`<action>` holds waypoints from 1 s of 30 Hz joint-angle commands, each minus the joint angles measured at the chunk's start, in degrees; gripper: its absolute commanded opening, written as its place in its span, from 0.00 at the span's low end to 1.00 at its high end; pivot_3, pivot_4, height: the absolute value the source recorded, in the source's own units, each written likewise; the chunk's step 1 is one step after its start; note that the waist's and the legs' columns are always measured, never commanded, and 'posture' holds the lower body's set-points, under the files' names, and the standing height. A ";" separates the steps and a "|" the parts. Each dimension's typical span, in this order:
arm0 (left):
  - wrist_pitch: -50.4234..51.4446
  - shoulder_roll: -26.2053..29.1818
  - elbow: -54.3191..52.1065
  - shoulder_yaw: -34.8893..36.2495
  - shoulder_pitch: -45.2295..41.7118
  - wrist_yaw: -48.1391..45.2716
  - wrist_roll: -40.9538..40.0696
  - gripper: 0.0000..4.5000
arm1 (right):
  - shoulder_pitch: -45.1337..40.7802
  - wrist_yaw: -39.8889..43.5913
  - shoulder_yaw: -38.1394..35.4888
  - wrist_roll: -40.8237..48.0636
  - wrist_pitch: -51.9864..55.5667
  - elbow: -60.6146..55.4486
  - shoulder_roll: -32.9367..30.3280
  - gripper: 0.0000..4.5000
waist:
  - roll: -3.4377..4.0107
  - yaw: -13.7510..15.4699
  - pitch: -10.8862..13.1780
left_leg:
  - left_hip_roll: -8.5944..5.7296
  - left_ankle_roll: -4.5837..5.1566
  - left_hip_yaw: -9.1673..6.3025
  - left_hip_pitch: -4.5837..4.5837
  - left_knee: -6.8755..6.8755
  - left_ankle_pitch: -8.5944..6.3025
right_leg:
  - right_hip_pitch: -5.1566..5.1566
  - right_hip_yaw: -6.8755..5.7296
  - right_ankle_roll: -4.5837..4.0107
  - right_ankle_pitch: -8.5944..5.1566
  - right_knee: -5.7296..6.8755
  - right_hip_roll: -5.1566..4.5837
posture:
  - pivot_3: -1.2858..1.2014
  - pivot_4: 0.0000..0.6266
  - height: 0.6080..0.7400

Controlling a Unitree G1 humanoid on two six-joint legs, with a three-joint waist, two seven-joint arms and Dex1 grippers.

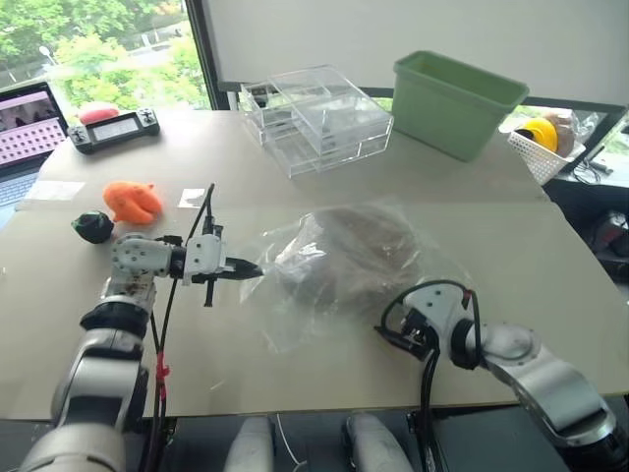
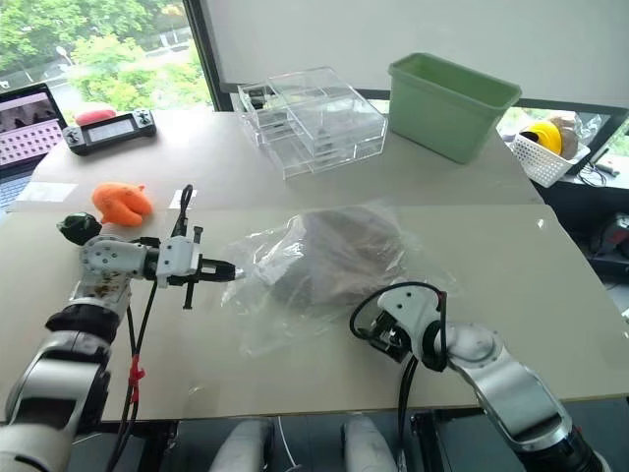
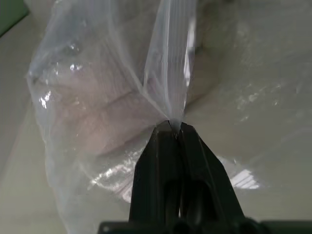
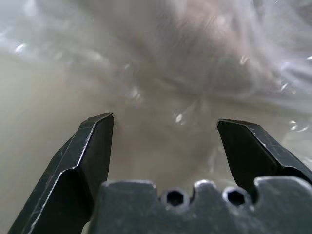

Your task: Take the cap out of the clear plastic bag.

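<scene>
The tan cap point(image 1: 359, 251) lies inside the clear plastic bag point(image 1: 295, 320) in the middle of the table, blurred by the crinkled film. At the bag's left end my left gripper point(image 1: 251, 267) points to the right and is shut on a pinch of film. In the left wrist view its tips point(image 3: 174, 127) clamp a ridge of the bag point(image 3: 97, 73), with the cap point(image 3: 112, 112) behind. Just off the bag's near right corner my right gripper point(image 1: 393, 339) stands open. Between its fingers point(image 4: 97, 141) there is nothing, and the cap point(image 4: 209, 48) shows through the film ahead.
Clear acrylic drawer boxes point(image 1: 314, 118) and a green bin point(image 1: 457, 98) stand at the back. An orange toy point(image 1: 133, 200) and a dark green lump point(image 1: 92, 226) lie just behind my left arm's wrist. A controller point(image 1: 116, 128) and a laptop point(image 1: 25, 123) sit far left, a white basket point(image 1: 545, 147) far right.
</scene>
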 commanded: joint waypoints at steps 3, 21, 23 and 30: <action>21.46 6.24 -19.06 -1.15 2.13 -1.06 -10.25 0.01 | 1.50 0.10 -9.87 -0.56 2.30 1.51 -3.63 0.88 | 0.03 1.09 0.02 | -0.04 0.00 -0.05 0.46 0.04 0.00 | 0.55 -0.05 0.35 -0.23 -0.09 -0.01 | 0.52 0.24 0.96; 27.17 -15.62 -6.84 -9.41 -6.91 0.59 -4.26 0.01 | -21.59 -0.76 -46.53 36.06 25.40 -15.00 4.41 0.88 | 0.12 0.37 0.05 | -0.05 0.05 -0.02 0.57 0.06 -0.03 | 0.73 0.03 0.41 -0.30 -0.28 0.05 | 0.52 0.24 0.96; 27.37 -17.18 -4.32 -9.56 -8.42 -0.01 -3.70 0.01 | -23.07 -2.97 -47.97 46.96 26.45 -16.27 5.06 0.88 | 0.12 0.44 0.05 | -0.04 0.08 -0.05 0.48 0.05 -0.04 | 0.67 -0.01 0.16 -0.16 -0.29 0.05 | 0.52 0.24 0.96; 19.58 -24.49 10.95 -10.11 -16.67 -0.52 1.59 0.01 | -13.06 -16.70 -43.51 85.38 13.49 -15.43 -3.50 0.88 | 0.11 1.48 0.05 | -0.16 0.30 -0.15 0.13 0.07 -0.17 | 0.66 -0.04 0.09 -0.10 -0.69 -0.04 | 0.52 0.24 0.96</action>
